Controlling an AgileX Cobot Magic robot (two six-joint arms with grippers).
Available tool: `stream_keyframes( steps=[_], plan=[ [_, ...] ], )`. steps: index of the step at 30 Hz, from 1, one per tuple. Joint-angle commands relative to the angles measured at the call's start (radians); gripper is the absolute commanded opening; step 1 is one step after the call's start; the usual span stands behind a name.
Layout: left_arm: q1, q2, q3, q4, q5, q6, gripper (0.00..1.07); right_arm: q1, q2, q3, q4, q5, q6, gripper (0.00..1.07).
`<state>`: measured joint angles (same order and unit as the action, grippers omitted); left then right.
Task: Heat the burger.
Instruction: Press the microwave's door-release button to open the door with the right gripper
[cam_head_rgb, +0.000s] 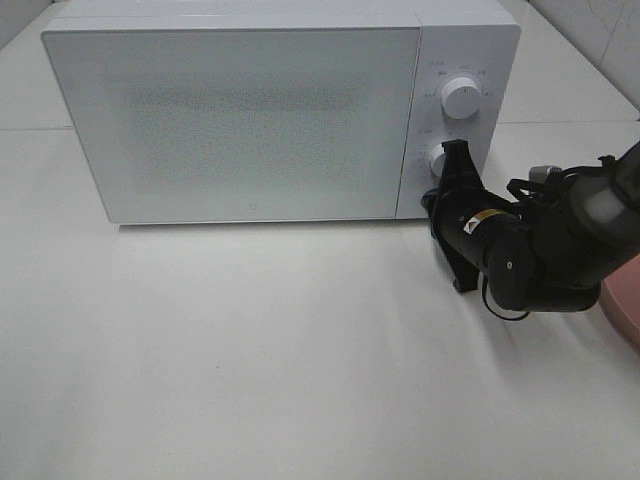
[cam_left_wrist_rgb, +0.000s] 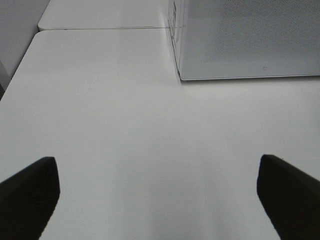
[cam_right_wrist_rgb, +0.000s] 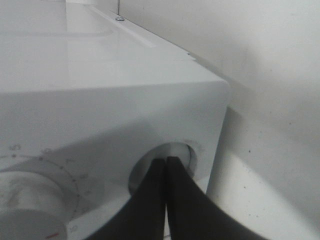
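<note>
The burger is out of view. The white microwave (cam_head_rgb: 250, 120) stands at the back of the table with its door closed. My right gripper (cam_head_rgb: 452, 152) is shut, and its tips press against the lower knob (cam_head_rgb: 437, 157) on the control panel. In the right wrist view the closed fingertips (cam_right_wrist_rgb: 165, 162) rest on that knob (cam_right_wrist_rgb: 175, 152), with the other dial (cam_right_wrist_rgb: 30, 210) beside it. My left gripper (cam_left_wrist_rgb: 160, 200) is open over bare table, its dark fingers (cam_left_wrist_rgb: 30, 195) wide apart with nothing between them; the microwave's corner (cam_left_wrist_rgb: 240, 45) lies ahead of it.
A pink plate (cam_head_rgb: 625, 300) shows partly at the right edge of the table, behind the right arm. The upper knob (cam_head_rgb: 461, 97) sits above the lower one. White table (cam_head_rgb: 250, 350) stretches in front of the microwave.
</note>
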<state>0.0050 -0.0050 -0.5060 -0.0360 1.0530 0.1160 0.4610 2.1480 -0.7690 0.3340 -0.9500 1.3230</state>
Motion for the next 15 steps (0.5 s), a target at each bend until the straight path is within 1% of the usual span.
stream_keyframes(
  steps=[1,3,4,6,8,9,10,15],
  plan=[
    [0.002,-0.019,0.001,-0.002,-0.007,-0.005,1.03,-0.007,-0.002,-0.064,0.032,-0.098,-0.026,0.0],
    [0.002,-0.019,0.001,-0.002,-0.007,-0.005,1.03,-0.007,0.002,-0.072,0.033,-0.098,-0.029,0.0],
    [0.002,-0.019,0.001,-0.002,-0.007,-0.005,1.03,-0.007,0.004,-0.098,0.037,-0.093,-0.038,0.0],
    [0.002,-0.019,0.001,-0.002,-0.007,-0.005,1.03,-0.007,0.004,-0.11,0.042,-0.091,-0.046,0.0],
    [0.002,-0.019,0.001,-0.002,-0.007,-0.005,1.03,-0.011,0.004,-0.143,0.079,-0.091,-0.078,0.0],
    [0.002,-0.019,0.001,-0.002,-0.007,-0.005,1.03,-0.011,0.004,-0.143,0.079,-0.091,-0.078,0.0],
    [0.002,-0.019,0.001,-0.002,-0.007,-0.005,1.03,-0.018,0.004,-0.164,0.08,-0.09,-0.088,0.0],
    [0.002,-0.019,0.001,-0.002,-0.007,-0.005,1.03,-0.017,0.002,-0.167,0.072,-0.093,-0.059,0.0]
  ],
)
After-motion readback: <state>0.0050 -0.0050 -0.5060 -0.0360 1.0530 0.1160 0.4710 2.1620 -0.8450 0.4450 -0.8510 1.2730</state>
